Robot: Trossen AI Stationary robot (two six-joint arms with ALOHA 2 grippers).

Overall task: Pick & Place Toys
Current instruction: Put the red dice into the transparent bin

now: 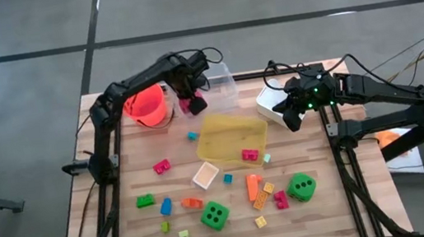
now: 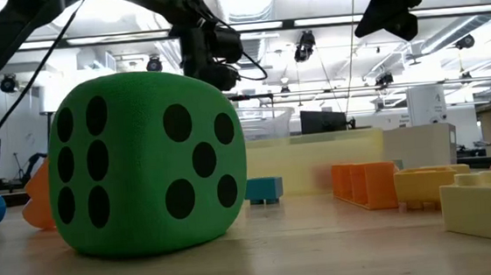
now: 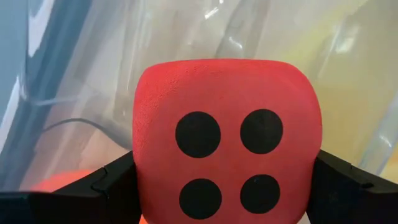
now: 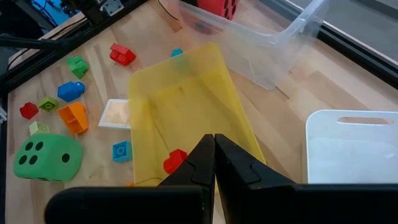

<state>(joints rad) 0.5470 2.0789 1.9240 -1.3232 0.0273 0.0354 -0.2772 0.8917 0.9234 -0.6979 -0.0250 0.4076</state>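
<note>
Landmark for all placements: the yellow tray (image 1: 232, 138) at the middle of the table (image 1: 336, 201).

Left gripper (image 1: 191, 98): positioned beyond the yellow tray's far left corner, to the right of the orange bucket (image 1: 147, 105) and over the left part of the clear tray (image 1: 222, 84). Its fingers (image 3: 109, 183) are clamped on either side of a pink dotted die (image 3: 227, 140), which is held clear of the table. The face seen from the left wrist shows four black dots.

Right gripper (image 1: 291, 117): raised just off the yellow tray's right edge, over the near side of the white tray (image 1: 266, 102). Its fingers are pressed together with nothing between them.

Toys relative to the yellow tray:
- One pink block (image 1: 250, 155) lies inside it, at the near right corner.
- One small blue block (image 1: 193, 136) lies just off its left edge.
- A pink block (image 1: 161, 166) lies farther off to the left.
- Two green dice (image 1: 215, 214) (image 1: 301, 186) sit on the near side, well apart from each other.
- Orange blocks (image 1: 254, 185) and other small green, blue, yellow and pink blocks are scattered near them.
- A small white tray (image 1: 205, 173) sits just off the near left corner.

No brand, label or legible writing is visible on any item.
</note>
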